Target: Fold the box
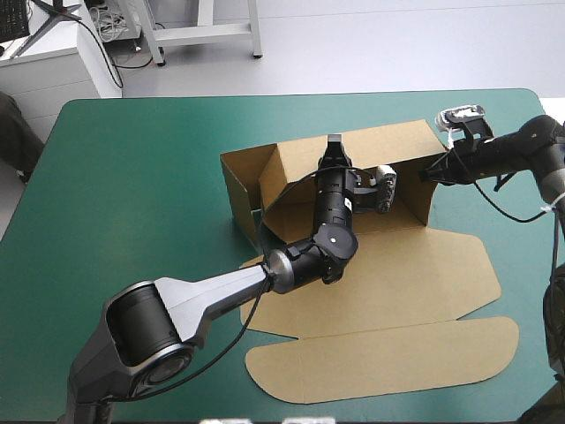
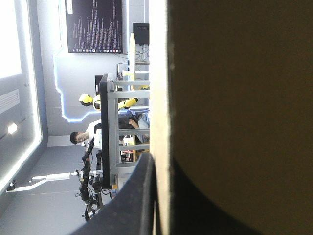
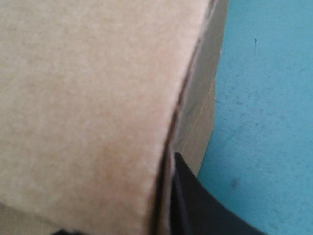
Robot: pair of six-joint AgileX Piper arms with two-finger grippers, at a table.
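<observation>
We see the box (image 1: pixel 397 283) right of centre on the teal-green cover (image 1: pixel 132 194), far walls raised, lid flat. The left gripper (image 1: pixel 334 148) pinches the rear wall's top edge; the right gripper (image 1: pixel 431 173) pinches the right end wall.

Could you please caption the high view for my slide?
Left hand grips the far wall of the box, right hand its right wall.

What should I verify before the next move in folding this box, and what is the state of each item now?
1. Left pincer shut on the top edge of the far wall of the box: ok.
2. Right pincer shut on the right wall: ok.
3. Left wall raised: ok.
4. Lid lying flat: ok.
5. Corner flaps tucked in: cannot tell.
</observation>
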